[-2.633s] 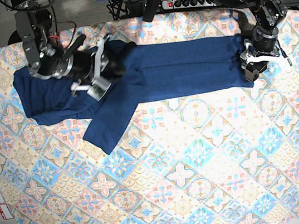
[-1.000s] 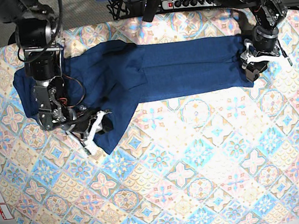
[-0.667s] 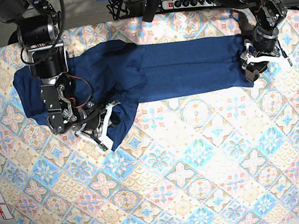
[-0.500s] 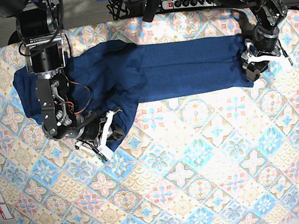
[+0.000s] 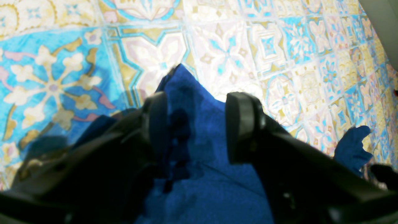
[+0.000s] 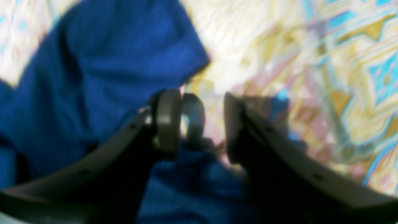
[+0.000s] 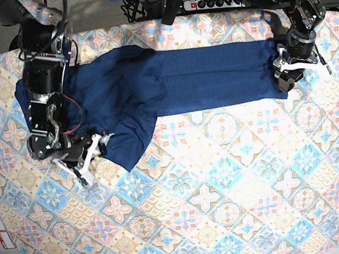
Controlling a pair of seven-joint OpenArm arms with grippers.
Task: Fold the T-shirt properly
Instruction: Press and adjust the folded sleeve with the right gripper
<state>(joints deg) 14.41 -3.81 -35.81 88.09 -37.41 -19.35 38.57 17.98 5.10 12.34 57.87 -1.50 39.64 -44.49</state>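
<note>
Navy-blue knit fabric, the T-shirt (image 7: pixel 169 82), lies spread across the upper part of the base view on a patterned tablecloth (image 7: pixel 230 188) of pastel tile motifs. At the left of that view the right gripper (image 7: pixel 88 158) sits low over the cloth at the shirt's lower left edge, beside the sleeve (image 7: pixel 130 142) that angles down toward the lower left. In the right wrist view, which is blurred, the right gripper (image 6: pixel 202 124) has its jaws spread apart with nothing pinched between them; the shirt (image 6: pixel 102 77) fills the left and bottom of the picture, and bare tablecloth (image 6: pixel 311 62) shows on the right.

The shirt's long body runs from the upper left to the upper right of the base view. At its right end the left gripper (image 7: pixel 286 71) rests at the fabric's edge. In the left wrist view the left gripper (image 5: pixel 196 124) stands wide, its two dark pads straddling a peaked corner of the shirt (image 5: pixel 192 155) without closing on it; tablecloth (image 5: pixel 248 37) lies beyond.
</note>
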